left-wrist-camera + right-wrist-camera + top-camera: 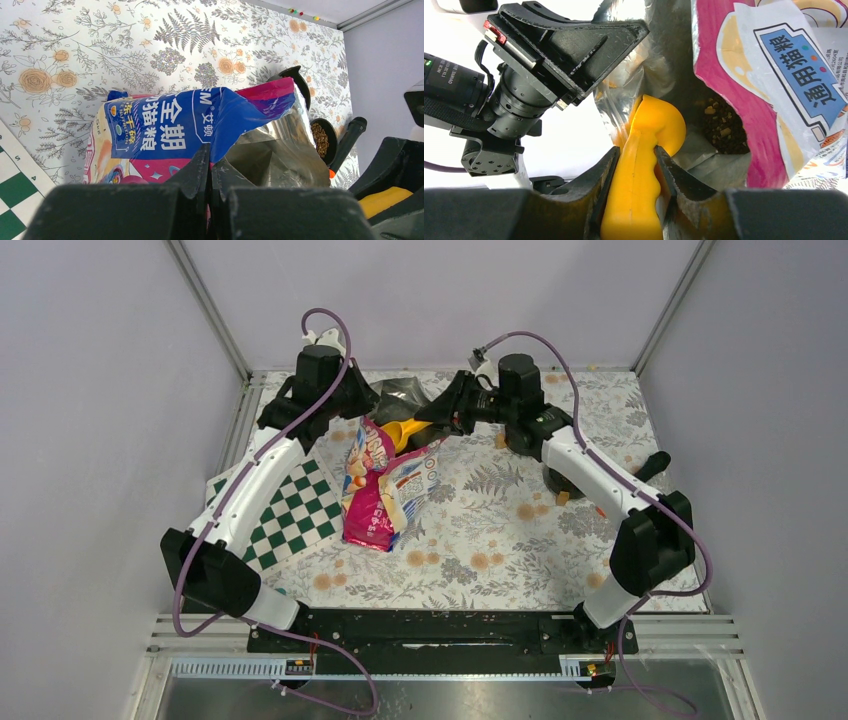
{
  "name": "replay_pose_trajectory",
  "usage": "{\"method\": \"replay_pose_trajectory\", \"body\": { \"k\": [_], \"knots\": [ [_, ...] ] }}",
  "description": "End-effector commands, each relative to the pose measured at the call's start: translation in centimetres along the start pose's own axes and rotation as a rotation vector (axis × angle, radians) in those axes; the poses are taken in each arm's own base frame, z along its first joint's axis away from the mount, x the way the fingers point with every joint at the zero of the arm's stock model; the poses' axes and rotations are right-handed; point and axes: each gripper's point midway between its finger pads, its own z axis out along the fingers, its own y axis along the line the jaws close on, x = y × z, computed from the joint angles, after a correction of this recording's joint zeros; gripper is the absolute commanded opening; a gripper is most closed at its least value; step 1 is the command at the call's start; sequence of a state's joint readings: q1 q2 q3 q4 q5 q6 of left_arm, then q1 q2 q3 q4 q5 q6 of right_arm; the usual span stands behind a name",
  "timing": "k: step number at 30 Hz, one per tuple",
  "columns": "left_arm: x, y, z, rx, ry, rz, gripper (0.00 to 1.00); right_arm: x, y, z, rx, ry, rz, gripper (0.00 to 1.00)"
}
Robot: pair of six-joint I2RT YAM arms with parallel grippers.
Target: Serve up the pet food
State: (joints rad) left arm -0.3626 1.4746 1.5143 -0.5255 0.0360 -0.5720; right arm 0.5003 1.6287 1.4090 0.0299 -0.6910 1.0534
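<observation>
A desk [500, 540] covered in a cloth printed with grey ferns and orange flowers fills the floor of a small booth. Plain pale grey walls [100, 390] close it in on three sides, and bare metal posts [210, 310] run up the two far corners. A green-and-white chequered mat [290, 510] lies on the left part of the desk, partly under the left arm.

Near the far middle of the desk a glossy pink, blue and white bag [380, 490] stands slumped with its mouth held open and its foil lining showing. The left hand [210, 165] is closed tight, pinching the rim of the bag's mouth. The right hand [636, 150] is narrowed around the handle of a yellow scoop [659, 120], whose bowl end reaches into the opening.

The pet food [724, 125], a dark brown granular mass, lies deep inside the bag just beside the scoop's end. More brown pellets fill a small black bowl [332, 132] standing on the cloth beyond the bag, toward the right edge of the desk.
</observation>
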Motion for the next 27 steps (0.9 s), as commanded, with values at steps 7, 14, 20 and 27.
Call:
{"method": "replay_pose_trajectory", "body": {
  "k": [7, 14, 20, 27],
  "knots": [
    [-3.1, -0.7, -2.0, 0.003, -0.115, 0.048, 0.0, -1.6, 5.3, -3.3, -0.15, -0.039, -0.02, 0.0],
    [-4.1, -0.8, -3.1, -0.006, -0.156, 0.07, 0.0, -3.5, 5.1, -5.0, -0.226, -0.108, 0.038, 0.0],
    [-4.9, -0.7, -3.8, 0.0, -0.176, 0.065, 0.0, -4.9, 4.6, -6.2, -0.272, -0.164, 0.038, 0.0],
    [-5.4, -0.3, -4.2, 0.006, -0.182, 0.047, 0.0, -6.0, 4.4, -7.4, -0.304, -0.211, 0.011, 0.0]
  ]
}}
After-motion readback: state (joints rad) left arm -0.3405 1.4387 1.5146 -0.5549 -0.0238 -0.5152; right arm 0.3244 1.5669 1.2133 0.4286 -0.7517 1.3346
